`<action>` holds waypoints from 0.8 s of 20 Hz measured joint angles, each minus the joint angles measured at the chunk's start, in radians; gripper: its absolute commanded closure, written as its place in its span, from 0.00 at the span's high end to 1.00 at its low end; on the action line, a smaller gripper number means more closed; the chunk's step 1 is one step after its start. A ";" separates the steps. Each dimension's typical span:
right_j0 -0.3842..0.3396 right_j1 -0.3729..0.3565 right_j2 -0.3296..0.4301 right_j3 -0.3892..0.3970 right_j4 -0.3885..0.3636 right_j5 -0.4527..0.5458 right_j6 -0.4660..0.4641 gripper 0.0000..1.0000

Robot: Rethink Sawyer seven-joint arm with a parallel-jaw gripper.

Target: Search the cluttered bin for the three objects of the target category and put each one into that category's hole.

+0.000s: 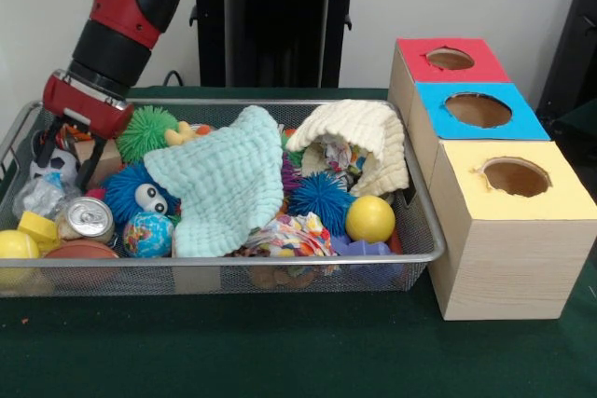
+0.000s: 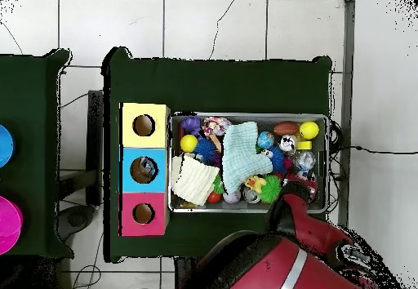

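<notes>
No writing legible; gripper jaws spread, empty, in the bin.

My view: a robotics lab test station.
I see a green-clothed table on a pale tiled floor with loose cables, a red Sawyer arm, a wire bin of toys and colour-topped sorting boxes.

Mint waffle cloth, cream cloth, yellow ball, red/blue/yellow-topped boxes.
</notes>
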 measured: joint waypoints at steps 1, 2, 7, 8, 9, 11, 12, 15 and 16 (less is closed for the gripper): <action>-0.002 0.010 0.002 -0.005 -0.002 -0.008 0.000 1.00; -0.002 0.012 0.002 -0.007 -0.003 -0.014 0.000 1.00; -0.003 0.025 0.001 -0.011 -0.011 -0.053 0.000 1.00; -0.003 0.031 0.000 -0.015 -0.012 -0.063 0.000 1.00; -0.004 0.032 -0.001 -0.016 -0.012 -0.065 0.000 1.00; -0.005 0.034 -0.002 -0.017 -0.014 -0.068 0.000 1.00; -0.008 0.035 -0.002 -0.018 -0.023 -0.075 0.000 1.00; -0.012 0.035 -0.002 -0.020 -0.039 -0.080 0.000 1.00; -0.014 0.035 -0.002 -0.022 -0.046 -0.082 0.000 1.00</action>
